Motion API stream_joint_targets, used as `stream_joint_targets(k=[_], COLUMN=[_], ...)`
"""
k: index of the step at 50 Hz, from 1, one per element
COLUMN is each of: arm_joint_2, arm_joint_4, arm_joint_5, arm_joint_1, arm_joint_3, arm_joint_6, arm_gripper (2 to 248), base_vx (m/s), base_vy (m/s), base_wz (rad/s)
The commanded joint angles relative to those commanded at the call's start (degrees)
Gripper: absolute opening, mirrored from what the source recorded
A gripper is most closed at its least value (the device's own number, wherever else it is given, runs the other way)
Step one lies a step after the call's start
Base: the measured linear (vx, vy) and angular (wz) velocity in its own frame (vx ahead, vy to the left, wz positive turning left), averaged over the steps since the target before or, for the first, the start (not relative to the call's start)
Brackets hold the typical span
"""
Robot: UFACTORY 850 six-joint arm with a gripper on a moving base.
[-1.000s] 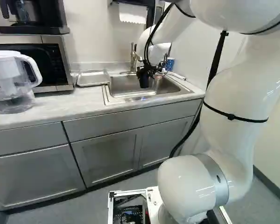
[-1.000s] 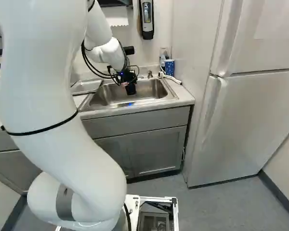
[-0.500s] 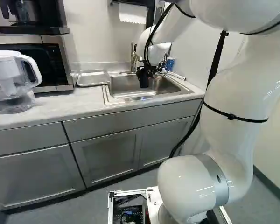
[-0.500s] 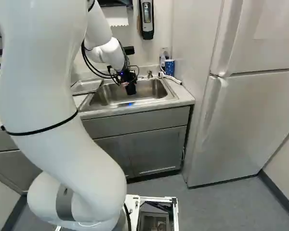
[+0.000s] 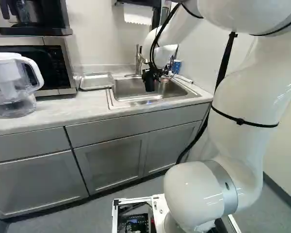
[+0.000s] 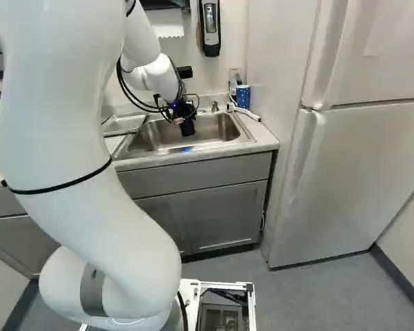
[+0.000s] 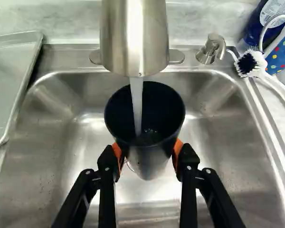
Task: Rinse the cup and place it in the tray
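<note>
So the end effector (image 6: 183,110) had its orange pads (image 7: 117,154) clamped on the dark cup (image 7: 161,111) from both sides, holding it over the sink (image 7: 218,180), mouth up, right under the faucet (image 7: 134,35). Water (image 7: 137,107) was running straight into it. The tray (image 5: 97,81) sat on the desk (image 5: 63,108) beside the sink, and on the opposite side there was a white-handled brush (image 7: 274,85) next to a dotted blue cup (image 7: 281,53).

the flat rectangular grey metal tray (image 5: 97,81) lies on the long pale stone-look desk (image 5: 63,109), between the boxy silver metal microwave (image 5: 51,68) and the rectangular steel sink (image 7: 228,142).
</note>
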Motion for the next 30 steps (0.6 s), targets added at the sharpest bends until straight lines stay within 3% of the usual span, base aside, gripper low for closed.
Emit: stream_joint_targets(k=[30], arm_joint_2=[0.0], arm_joint_4=[0.0], arm_joint_5=[0.0], arm_joint_1=[0.0], arm_joint_3=[0.0], arm_joint_6=[0.0], arm_gripper=[120], base_vx=[0.0], base_vy=[0.0], base_wz=[0.0])
